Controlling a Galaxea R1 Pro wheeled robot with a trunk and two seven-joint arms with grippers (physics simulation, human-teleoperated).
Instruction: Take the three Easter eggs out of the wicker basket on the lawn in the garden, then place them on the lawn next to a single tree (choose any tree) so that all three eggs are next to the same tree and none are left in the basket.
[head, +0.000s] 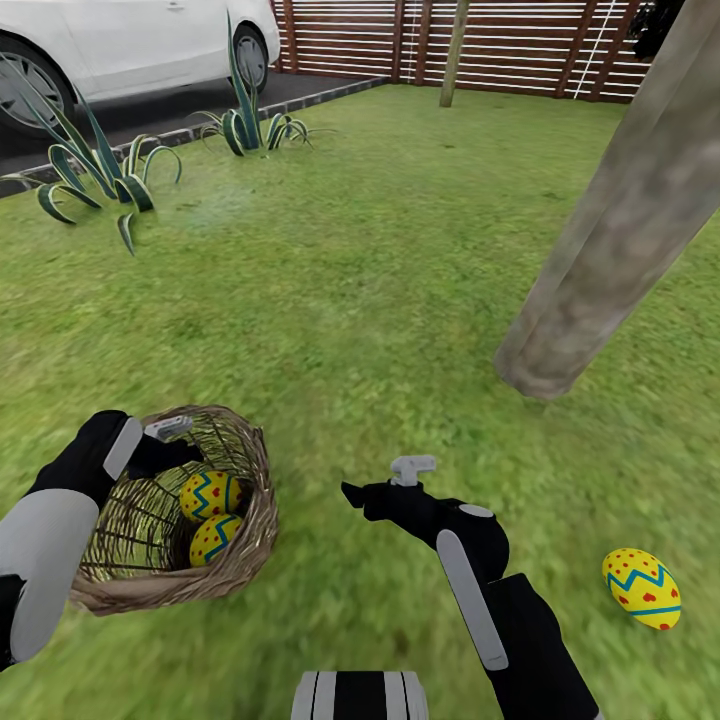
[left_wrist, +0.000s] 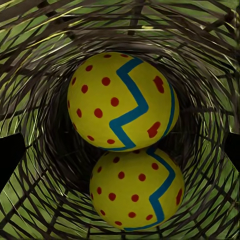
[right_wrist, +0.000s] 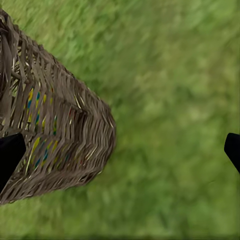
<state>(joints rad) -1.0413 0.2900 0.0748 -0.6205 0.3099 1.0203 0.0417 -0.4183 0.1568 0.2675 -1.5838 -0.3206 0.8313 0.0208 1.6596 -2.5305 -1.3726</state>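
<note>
Two Easter eggs (left_wrist: 122, 102) lay directly ahead of the left gripper (head: 165, 432), stacked touching one another at the bottom of the wicker basket (head: 240, 560). That gripper was positioned at the basket's rim, reaching inside; its dark fingertips (left_wrist: 10, 160) stood wide apart at either side of the wrist view, released and holding nothing. Basket stood upright on the lawn (head: 380, 300), mouth facing up.

Right gripper (head: 385, 485) hovered over bare grass, just beside the basket's woven wall (right_wrist: 60, 145). Its fingertips (right_wrist: 9, 155) were likewise spread apart, empty.

Third Easter egg (head: 641, 588) rested on the lawn well to the outer side of the right arm, some way in front of the thick grey-brown tree trunk (head: 620, 230), not touching it.
</note>
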